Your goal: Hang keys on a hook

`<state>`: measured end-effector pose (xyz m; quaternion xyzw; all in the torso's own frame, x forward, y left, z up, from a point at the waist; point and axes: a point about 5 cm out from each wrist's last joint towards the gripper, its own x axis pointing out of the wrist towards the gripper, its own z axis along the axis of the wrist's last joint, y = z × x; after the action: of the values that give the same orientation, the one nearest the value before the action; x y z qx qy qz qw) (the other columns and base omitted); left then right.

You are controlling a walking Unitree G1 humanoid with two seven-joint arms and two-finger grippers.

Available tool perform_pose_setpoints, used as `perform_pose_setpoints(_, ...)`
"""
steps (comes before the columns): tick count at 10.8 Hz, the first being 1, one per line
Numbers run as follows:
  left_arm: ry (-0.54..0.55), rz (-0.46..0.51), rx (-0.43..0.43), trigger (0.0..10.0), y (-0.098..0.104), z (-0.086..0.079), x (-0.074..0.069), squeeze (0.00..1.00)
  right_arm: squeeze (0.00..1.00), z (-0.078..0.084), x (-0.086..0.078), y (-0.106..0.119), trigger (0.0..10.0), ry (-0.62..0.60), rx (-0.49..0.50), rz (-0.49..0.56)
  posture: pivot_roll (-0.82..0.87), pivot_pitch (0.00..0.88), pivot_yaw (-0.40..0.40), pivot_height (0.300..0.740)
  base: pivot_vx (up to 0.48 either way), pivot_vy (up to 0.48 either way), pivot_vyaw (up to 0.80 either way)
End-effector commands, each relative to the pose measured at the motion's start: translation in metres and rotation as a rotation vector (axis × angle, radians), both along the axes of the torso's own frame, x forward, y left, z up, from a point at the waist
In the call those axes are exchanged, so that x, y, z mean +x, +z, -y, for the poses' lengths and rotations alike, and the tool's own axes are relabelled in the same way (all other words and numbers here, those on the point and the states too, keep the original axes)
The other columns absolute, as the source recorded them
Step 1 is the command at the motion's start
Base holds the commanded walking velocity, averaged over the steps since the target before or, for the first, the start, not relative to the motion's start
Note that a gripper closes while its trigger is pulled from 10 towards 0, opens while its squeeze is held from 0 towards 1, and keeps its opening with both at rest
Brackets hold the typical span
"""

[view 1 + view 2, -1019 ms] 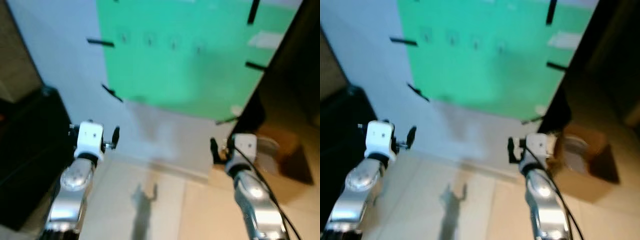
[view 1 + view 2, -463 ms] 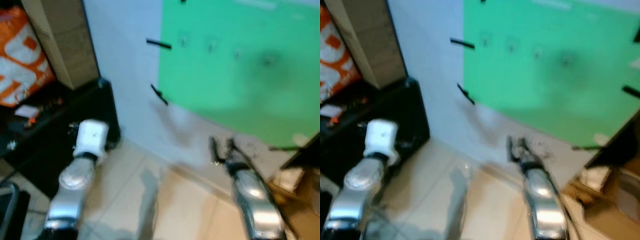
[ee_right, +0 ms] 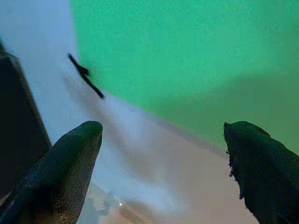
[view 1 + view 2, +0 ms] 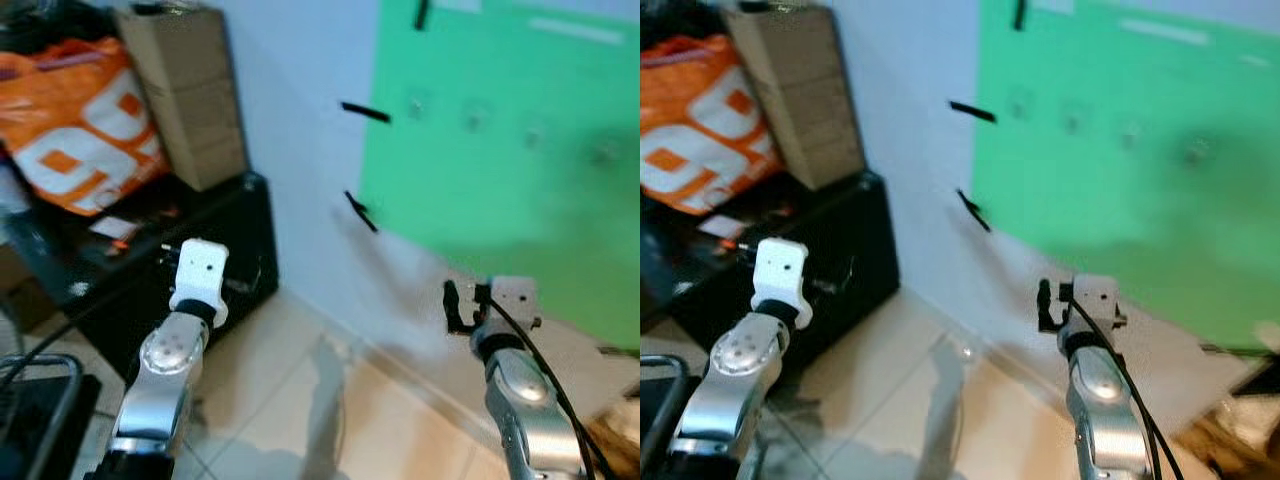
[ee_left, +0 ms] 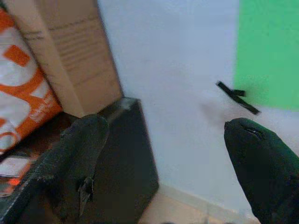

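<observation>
Shift: my camera has swung left since a second ago; an orange bag (image 4: 80,125) and cardboard box (image 4: 190,95) now show on the far left.
Left tool (image 5: 163,154): fingers apart, nothing between them, raised before the black cabinet (image 4: 215,255).
Right tool (image 3: 163,158): fingers apart, empty, facing the wall.
Hooks (image 4: 475,118): blurred row on the green board (image 4: 510,150), far above and beyond my right tool.
Keys: I cannot make them out.
</observation>
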<state>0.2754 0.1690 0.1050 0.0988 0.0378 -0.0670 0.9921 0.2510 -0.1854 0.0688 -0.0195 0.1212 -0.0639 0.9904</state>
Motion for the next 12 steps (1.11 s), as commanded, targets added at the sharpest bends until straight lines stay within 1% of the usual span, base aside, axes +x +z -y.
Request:
perform_pose_setpoints(1, 0.017, 0.001, 0.01, 10.0, 0.0014, -0.0063, 0.0009, 0.67, 1.0, -0.0055, 0.0029, 0.0045, 10.0, 0.017, -0.015, 0.014, 0.01, 0.0, -0.007, 0.74, 0.33, 0.0, 0.0)
perform_pose_setpoints(9, 0.014, 0.002, 0.002, 10.0, 0.0026, -0.0035, 0.0011, 0.67, 1.0, -0.0043, 0.0023, 0.0039, 10.0, 0.014, -0.023, 0.006, 0.0, 0.0, -0.011, 0.74, 0.361, 0.0, 0.0)
perform_pose_setpoints(12, 0.007, 0.001, 0.0, 10.0, 0.0023, -0.0019, 0.0017, 0.67, 1.0, -0.0053, 0.0016, 0.0045, 10.0, 0.027, -0.034, 0.009, 0.0, 0.0, -0.006, 0.74, 0.37, 0.0, 0.8)
